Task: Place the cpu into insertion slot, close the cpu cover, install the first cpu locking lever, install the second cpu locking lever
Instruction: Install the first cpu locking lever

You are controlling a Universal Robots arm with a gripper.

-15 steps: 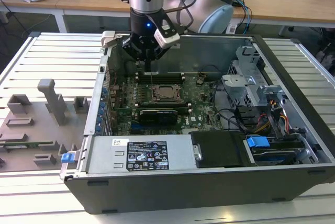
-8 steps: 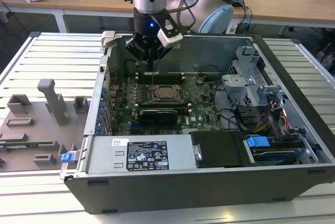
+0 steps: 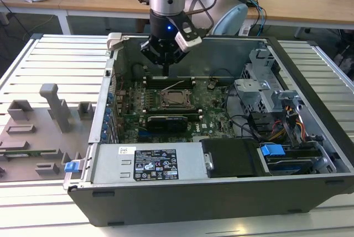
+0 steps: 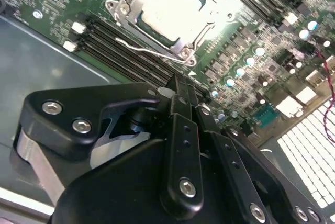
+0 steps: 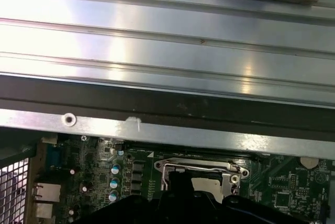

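The cpu (image 4: 172, 7) lies flat with its pale silver top up in the insertion slot (image 3: 174, 99) on the green motherboard. The cpu cover (image 4: 184, 42) frames it and looks lowered over the chip's edges. One thin wire locking lever (image 4: 149, 52) runs along the socket's side; in the exterior view a pale wire (image 3: 175, 86) slants up from the socket. My gripper (image 3: 166, 72) hangs just above the board behind the socket, apart from it, shut with nothing in it. Its black fingers (image 4: 179, 109) point straight down at the board. The socket (image 5: 201, 179) shows in the first wrist view too.
The open computer case has a tall back wall (image 3: 221, 54) close behind my gripper. A black graphics card (image 3: 163, 122) lies in front of the socket, memory slots (image 4: 120, 51) beside it. A drive cage (image 3: 260, 90) and cables stand at the exterior view's right, a grey fixture tray (image 3: 38, 132) at its left.
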